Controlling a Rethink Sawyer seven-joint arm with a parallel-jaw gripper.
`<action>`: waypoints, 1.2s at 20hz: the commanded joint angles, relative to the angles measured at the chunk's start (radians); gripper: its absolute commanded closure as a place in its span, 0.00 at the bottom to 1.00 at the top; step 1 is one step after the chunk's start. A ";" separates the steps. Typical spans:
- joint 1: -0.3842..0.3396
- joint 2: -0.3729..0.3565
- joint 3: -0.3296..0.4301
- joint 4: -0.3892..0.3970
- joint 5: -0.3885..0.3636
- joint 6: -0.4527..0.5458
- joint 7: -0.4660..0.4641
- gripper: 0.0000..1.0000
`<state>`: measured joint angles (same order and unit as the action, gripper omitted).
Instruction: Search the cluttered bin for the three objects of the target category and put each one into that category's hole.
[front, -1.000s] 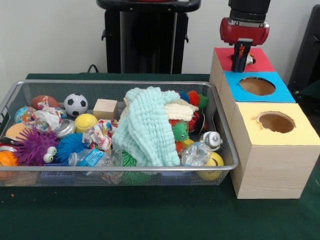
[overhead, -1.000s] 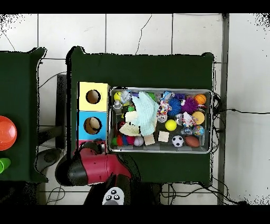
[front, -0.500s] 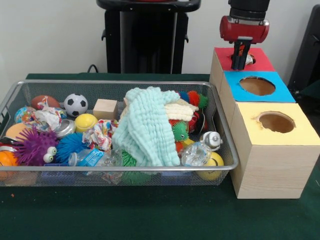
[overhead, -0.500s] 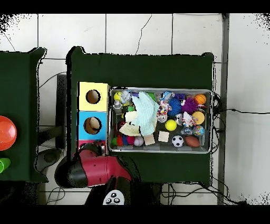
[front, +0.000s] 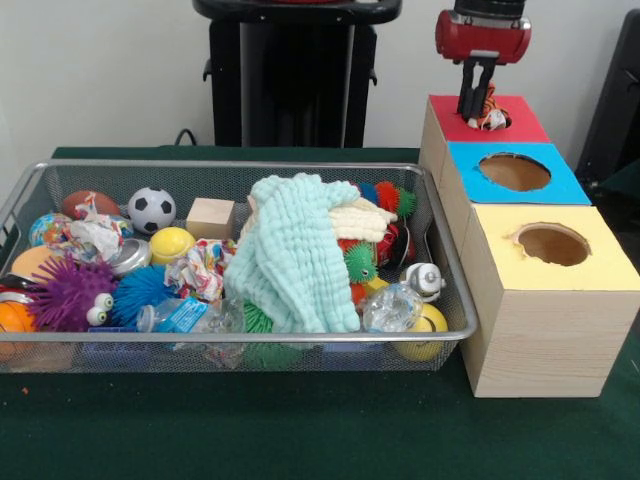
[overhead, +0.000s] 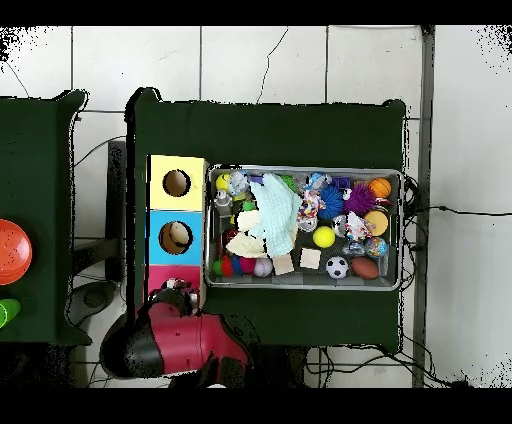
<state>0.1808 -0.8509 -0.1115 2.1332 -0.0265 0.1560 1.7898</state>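
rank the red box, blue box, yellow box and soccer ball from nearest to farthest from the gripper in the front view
1. Red box: right under the gripper.
2. Blue box: next along the row, toward the camera.
3. Yellow box: nearest the camera in that row.
4. Soccer ball: far left, inside the wire bin.

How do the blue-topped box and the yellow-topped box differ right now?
The blue-topped box stands in the middle of the row, while the yellow-topped box stands at the end nearest the front camera. In the overhead view something pale shows inside the blue one's hole, while the yellow one's hole looks dark. Both are wooden with one round hole on top.
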 joint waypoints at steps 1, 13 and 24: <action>0.027 0.017 0.015 0.103 -0.024 -0.060 0.183 1.00; 0.153 0.134 -0.012 0.178 0.044 -0.273 0.266 1.00; 0.151 0.285 0.006 0.128 0.075 -0.430 0.243 1.00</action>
<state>0.3288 -0.7401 -0.1911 2.2321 0.0229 -0.2462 1.7898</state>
